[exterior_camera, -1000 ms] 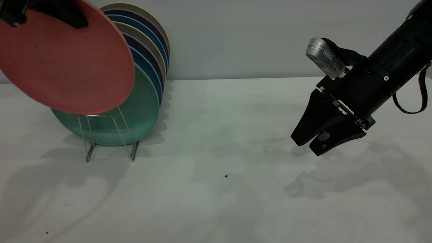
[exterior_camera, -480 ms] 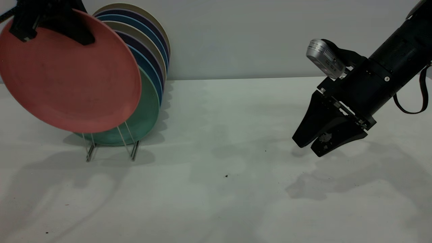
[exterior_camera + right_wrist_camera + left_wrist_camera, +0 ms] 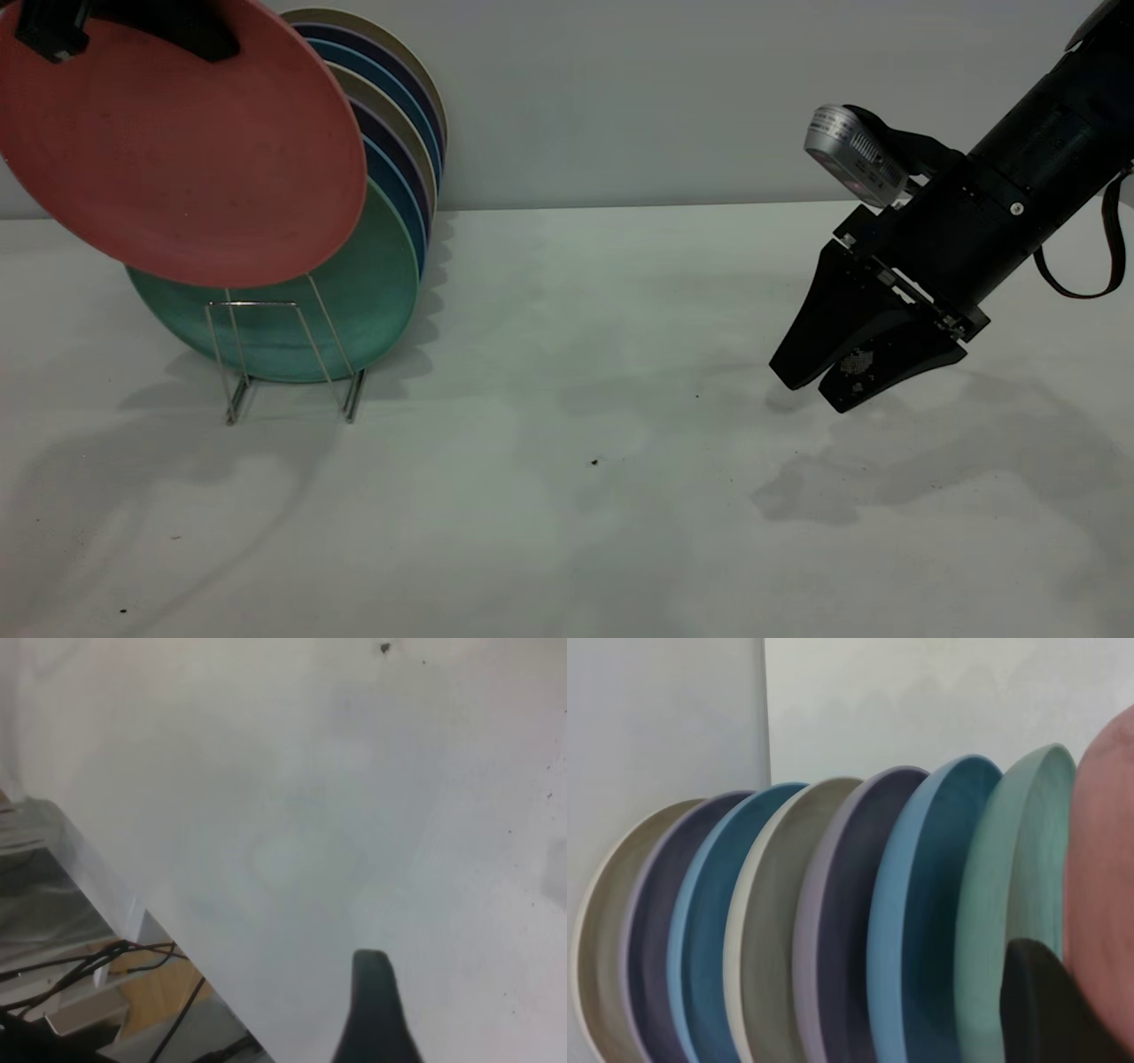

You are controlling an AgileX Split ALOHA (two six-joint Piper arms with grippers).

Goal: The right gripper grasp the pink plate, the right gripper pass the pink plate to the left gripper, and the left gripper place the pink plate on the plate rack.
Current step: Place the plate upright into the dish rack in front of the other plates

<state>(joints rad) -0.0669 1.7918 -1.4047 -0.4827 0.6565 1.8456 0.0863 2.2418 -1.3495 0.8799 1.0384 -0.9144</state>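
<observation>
The left gripper (image 3: 208,40) is shut on the top rim of the pink plate (image 3: 177,151) at the far upper left. It holds the plate tilted in the air, above the plate rack (image 3: 266,354) and in front of the teal-green plate (image 3: 376,301). The pink plate's lower edge is just above the rack's front wire loop. In the left wrist view one dark finger (image 3: 1041,1010) lies against the pink plate (image 3: 1103,877). The right gripper (image 3: 811,390) hangs low over the table at the right, open and empty.
Several plates stand in a row in the rack behind the teal one (image 3: 1019,886): blue, purple and beige. The white table (image 3: 567,461) has small dark specks. The right wrist view shows the table's edge (image 3: 133,904) with cables below.
The left gripper lowered the pink plate towards the rack half a second ago, then lifted it up again. The right gripper has barely moved.
</observation>
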